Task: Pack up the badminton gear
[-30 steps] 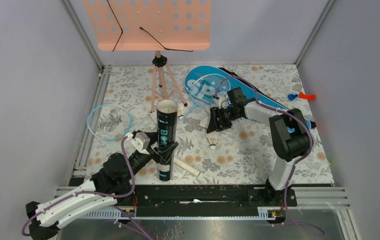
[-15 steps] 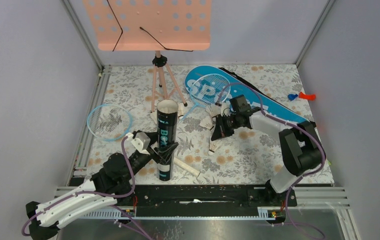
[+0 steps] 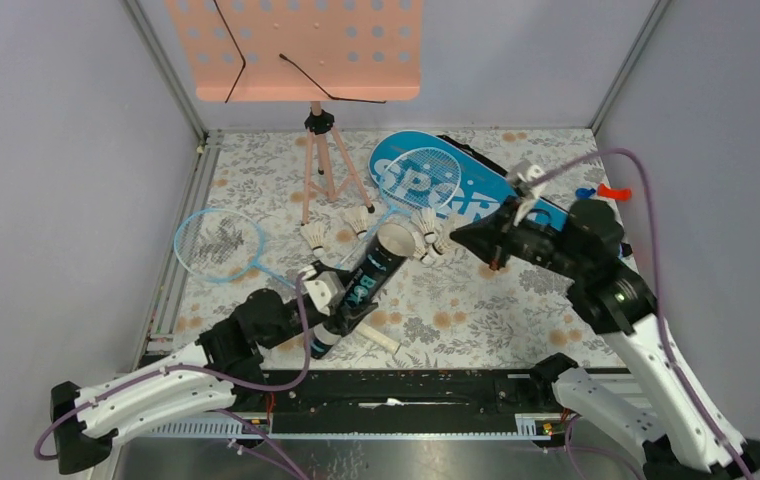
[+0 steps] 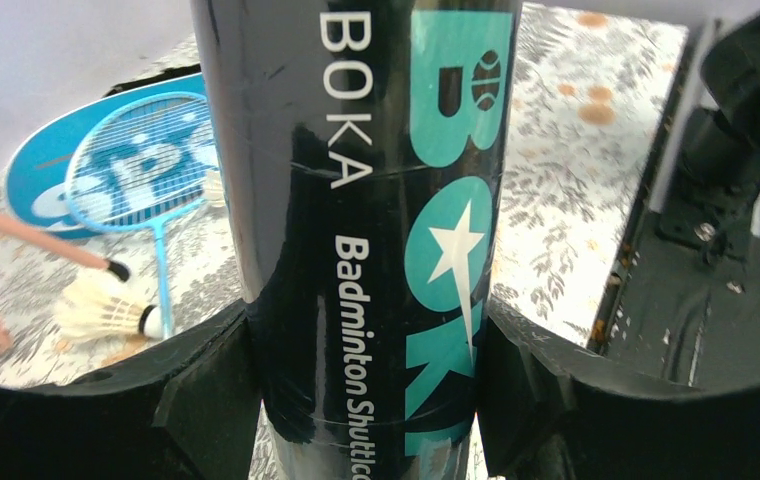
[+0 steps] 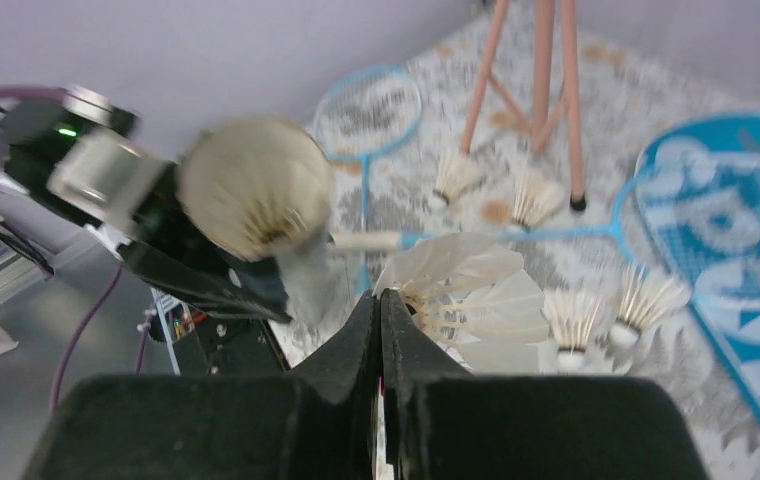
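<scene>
Floral tabletop [image 3: 516, 300]: your tube [image 3: 361, 285] leans, open mouth up toward the far right; your left gripper [image 4: 371, 400] clamps its lower half. Your right gripper [image 5: 380, 330] pinches a shuttlecock [image 5: 466, 290] near that mouth.

Left tool [image 3: 342, 314] holds the black tube [image 3: 371, 275] tilted rightward.

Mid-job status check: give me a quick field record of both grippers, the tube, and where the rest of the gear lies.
left gripper: shut on tube, which is tilted with its open mouth toward the right arm
right gripper: shut on shuttlecock, close to the tube mouth, not inside
loose shuttlecocks: four on table
left racket: flat on table
second racket: head lying on bag
</scene>
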Controlling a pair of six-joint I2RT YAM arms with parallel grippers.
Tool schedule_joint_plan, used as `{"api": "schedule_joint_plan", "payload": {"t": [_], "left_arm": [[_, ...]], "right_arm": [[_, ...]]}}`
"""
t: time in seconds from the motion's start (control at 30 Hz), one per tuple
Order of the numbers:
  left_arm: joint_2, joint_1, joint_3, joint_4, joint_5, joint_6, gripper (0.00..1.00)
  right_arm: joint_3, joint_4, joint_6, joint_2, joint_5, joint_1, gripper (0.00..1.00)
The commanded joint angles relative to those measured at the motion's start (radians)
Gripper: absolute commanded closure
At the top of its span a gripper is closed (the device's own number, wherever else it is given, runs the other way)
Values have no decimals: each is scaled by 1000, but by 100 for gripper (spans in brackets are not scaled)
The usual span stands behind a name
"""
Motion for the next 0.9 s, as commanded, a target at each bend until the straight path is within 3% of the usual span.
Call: {"api": "schedule_joint_plan", "payload": {"t": [0.0,0.27,0.5,0.87], "left_arm": [[66,-1,78,-2,189,110,82],[142,-1,130,-20,266,144,82],[152,-1,134,-8,248,134,82],[106,-1,97,34,245,126,83]], "right_arm": [[62,51,-32,-83,-3,8,100],[91,110,4,-94,-86,8,100],[21,213,121,-65,-206,40,100],[-66,182,196,-129,-144,104,100]]}}
